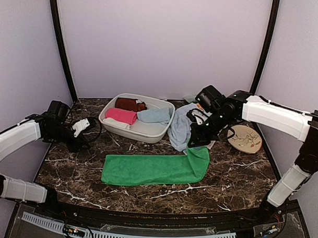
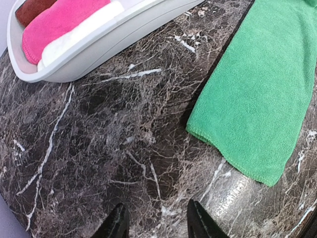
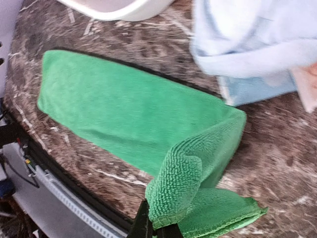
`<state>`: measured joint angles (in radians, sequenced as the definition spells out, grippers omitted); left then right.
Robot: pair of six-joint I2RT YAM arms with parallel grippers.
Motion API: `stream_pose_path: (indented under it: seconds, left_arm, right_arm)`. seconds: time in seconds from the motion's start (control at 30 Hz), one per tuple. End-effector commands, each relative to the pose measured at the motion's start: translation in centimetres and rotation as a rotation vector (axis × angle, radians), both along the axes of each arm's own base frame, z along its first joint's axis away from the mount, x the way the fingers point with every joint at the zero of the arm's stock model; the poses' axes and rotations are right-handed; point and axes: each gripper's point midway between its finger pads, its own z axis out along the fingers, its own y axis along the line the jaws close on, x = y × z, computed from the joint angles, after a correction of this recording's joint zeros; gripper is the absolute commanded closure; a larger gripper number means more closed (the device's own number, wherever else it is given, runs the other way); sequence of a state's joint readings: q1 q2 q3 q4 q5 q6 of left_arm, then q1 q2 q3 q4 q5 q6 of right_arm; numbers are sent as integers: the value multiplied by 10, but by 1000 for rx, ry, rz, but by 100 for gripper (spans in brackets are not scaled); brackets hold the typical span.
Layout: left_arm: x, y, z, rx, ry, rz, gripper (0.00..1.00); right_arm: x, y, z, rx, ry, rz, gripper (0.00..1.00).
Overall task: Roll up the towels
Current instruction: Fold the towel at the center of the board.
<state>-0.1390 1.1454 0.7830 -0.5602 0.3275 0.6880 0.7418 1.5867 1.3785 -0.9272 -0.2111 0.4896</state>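
A bright green towel lies folded in a long strip across the middle of the dark marble table. Its right end is lifted and bunched, and my right gripper is shut on that end. A pale blue towel lies heaped just behind it. My left gripper hovers open over bare marble at the left, its fingers apart with nothing between them, short of the green towel's left end. Pink, brown and pale blue towels sit in the white basin.
A round tan disc lies at the right, behind my right arm. The white basin stands at the back, left of centre. Purple walls close in the table on three sides.
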Motion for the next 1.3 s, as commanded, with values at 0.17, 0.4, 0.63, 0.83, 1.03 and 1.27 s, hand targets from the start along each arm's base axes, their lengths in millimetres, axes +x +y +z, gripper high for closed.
stream_pose_path:
  seconds: [0.17, 0.4, 0.63, 0.83, 1.03, 1.27]
  left_arm:
    - [-11, 26, -6, -11, 55, 55, 60]
    - [-12, 41, -3, 5, 33, 81, 60]
    - [-14, 46, -9, 33, 35, 88, 60]
    - [-15, 49, -9, 55, 21, 87, 60]
    - [-18, 50, -10, 62, 24, 89, 60]
    - [-23, 52, -9, 77, 17, 83, 60]
  right_arm:
    - [-28, 144, 6, 294, 148, 200, 100]
    - [-37, 207, 2, 364, 188, 288, 100]
    - [-46, 247, -4, 423, 216, 319, 100]
    - [-53, 267, 2, 473, 224, 325, 100]
    - [-46, 284, 4, 527, 230, 305, 100]
    - [-25, 303, -40, 503, 229, 203, 100]
